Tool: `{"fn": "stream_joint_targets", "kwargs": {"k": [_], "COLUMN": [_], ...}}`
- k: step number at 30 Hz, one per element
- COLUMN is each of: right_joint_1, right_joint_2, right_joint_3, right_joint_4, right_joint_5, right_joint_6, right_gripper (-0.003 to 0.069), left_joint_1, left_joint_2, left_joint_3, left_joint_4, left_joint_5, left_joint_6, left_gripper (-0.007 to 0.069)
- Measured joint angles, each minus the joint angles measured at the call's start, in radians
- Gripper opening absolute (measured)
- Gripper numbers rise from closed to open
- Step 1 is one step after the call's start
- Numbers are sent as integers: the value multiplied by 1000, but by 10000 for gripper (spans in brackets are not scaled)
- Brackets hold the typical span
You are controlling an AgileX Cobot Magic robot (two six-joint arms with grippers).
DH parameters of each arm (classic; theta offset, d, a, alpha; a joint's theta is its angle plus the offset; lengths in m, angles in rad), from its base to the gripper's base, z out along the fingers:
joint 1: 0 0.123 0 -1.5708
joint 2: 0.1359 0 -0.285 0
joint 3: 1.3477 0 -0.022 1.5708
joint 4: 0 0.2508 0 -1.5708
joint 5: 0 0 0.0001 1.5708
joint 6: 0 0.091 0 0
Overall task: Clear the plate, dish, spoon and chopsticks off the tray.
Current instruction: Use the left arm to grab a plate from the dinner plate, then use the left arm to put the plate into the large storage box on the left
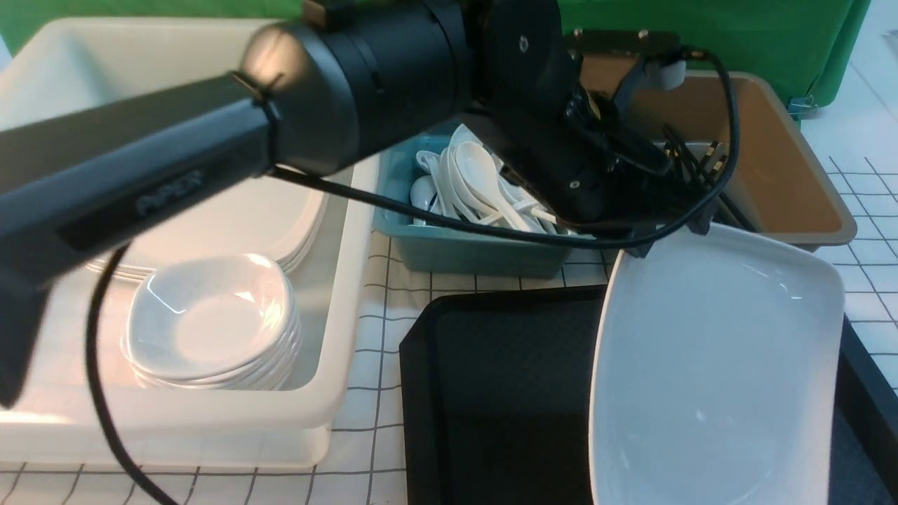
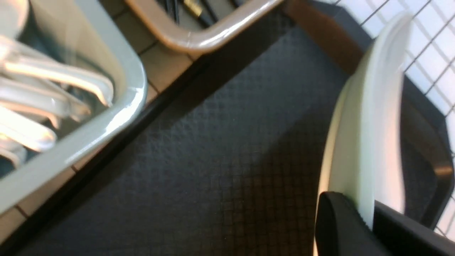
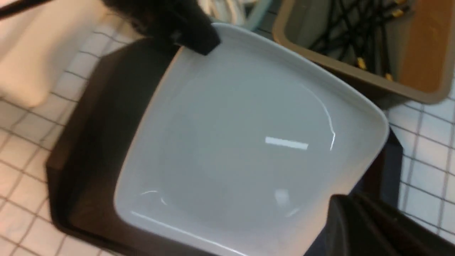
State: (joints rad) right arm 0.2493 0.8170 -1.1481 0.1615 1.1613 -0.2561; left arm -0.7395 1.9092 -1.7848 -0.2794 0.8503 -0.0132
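The large white square plate (image 1: 715, 351) is tilted, its far edge raised over the black tray (image 1: 491, 379). My left gripper (image 1: 631, 247) reaches across from the left and is shut on the plate's far left corner. In the left wrist view the plate's rim (image 2: 369, 142) sits pinched between the two black fingers of the left gripper (image 2: 369, 213), above the tray's (image 2: 213, 142) diamond pattern. The right gripper (image 3: 352, 206) is shut on nothing and hovers by the plate's (image 3: 241, 142) near right edge. It does not show in the front view.
A teal bin (image 1: 449, 252) behind the tray holds several white spoons (image 1: 477, 189). A brown bin (image 1: 786, 175) at the back right holds black chopsticks (image 1: 701, 158). A white bin (image 1: 337, 280) on the left holds stacked plates and small bowls (image 1: 210, 322).
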Motion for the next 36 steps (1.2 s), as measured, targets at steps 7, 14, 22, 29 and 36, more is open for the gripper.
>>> {"fn": "stream_joint_targets", "kwargs": {"k": [7,14,22,29,36], "right_joint_1": [0,0,0,0,47], "right_joint_2": [0,0,0,67,265], "right_joint_3": [-5,-5,-7,-104,-299], "right_joint_4": [50,53,128,258,275], "right_joint_5": [-1,-1,-31,-26,48], "right_joint_6": [-36,-36,-83,-170,-196], "right_gripper": [19,19,19,19,8], "left_joint_1": [6,6,74,263,633], "left_joint_2": [-58,-77,-164,-253,-363], "left_joint_3": [1,6,-17,-17,-17], "left_joint_4": [43,71,76,33,-165], "left_joint_5": [16,51,76,90,100], "left_joint_6": [7,7,4,3,77], "left_gripper": [28,28,28,28,28]}}
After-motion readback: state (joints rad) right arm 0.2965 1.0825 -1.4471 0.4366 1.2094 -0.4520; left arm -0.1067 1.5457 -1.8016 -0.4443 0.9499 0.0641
